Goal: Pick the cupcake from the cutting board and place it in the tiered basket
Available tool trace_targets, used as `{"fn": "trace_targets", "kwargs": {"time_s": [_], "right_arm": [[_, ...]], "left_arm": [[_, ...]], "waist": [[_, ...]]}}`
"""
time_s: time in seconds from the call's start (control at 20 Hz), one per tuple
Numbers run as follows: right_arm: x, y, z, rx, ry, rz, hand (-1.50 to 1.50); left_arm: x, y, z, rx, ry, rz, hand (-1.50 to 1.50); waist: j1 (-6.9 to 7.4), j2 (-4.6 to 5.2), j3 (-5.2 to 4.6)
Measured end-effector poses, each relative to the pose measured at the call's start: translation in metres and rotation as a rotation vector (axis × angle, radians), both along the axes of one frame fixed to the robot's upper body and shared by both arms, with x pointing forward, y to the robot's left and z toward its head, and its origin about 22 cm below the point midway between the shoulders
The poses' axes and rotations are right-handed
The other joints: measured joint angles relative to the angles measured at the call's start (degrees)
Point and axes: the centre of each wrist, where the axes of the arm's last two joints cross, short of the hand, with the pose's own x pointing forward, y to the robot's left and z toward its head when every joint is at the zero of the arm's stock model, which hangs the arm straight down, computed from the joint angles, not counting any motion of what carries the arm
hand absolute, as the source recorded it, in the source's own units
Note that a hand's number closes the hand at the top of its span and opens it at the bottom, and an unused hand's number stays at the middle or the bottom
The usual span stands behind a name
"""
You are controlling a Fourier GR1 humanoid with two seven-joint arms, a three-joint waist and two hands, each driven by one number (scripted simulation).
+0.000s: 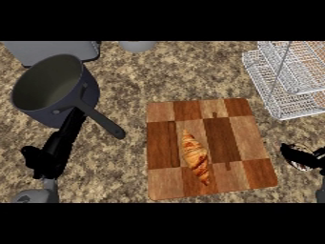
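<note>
A golden-brown croissant (196, 156) lies lengthwise on the wooden cutting board (228, 124), slightly left of the board's middle; the cupcake shows partly, in my right hand. The white wire tiered basket (291, 81) stands at the far right, beyond the board's right corner. My right hand (312, 159) hovers just off the board's right edge, fingers relaxed and pointing left, holding the cupcake. My left hand (55, 147) is at the left, fingers straight and pointing up toward the pot, apart from the board.
A dark blue-grey pot (52, 90) sits at the far left, its handle (98, 119) angled toward the board. A grey appliance (52, 50) and a grey cup (137, 45) stand along the back edge. The counter is speckled stone.
</note>
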Motion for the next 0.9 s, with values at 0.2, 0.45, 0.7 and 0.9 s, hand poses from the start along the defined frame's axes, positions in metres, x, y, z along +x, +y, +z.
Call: {"fn": "trace_targets", "kwargs": {"time_s": [0.2,0.45,0.7,0.9], "right_arm": [[-0.032,-0.02,0.017,-0.083,-0.115,-0.249,1.5],[-0.051,-0.008,0.069,-0.13,-0.424,-0.328,1.5],[-0.067,0.013,0.134,-0.254,-0.65,-0.317,1.5],[-0.071,0.025,0.182,-0.301,-0.746,-0.302,1.5]], "left_arm": [[-0.001,0.001,0.0,0.0,0.002,-0.014,0.0],[-0.002,-0.004,-0.002,0.001,0.002,-0.046,0.0],[0.006,-0.018,0.004,-0.002,-0.011,-0.09,0.0],[0.011,-0.024,0.003,-0.011,-0.014,-0.124,0.0]], "waist": [[1.49,0.17,0.01],[3.55,0.39,0.03],[6.35,0.96,0.09],[7.93,1.31,0.13]]}}
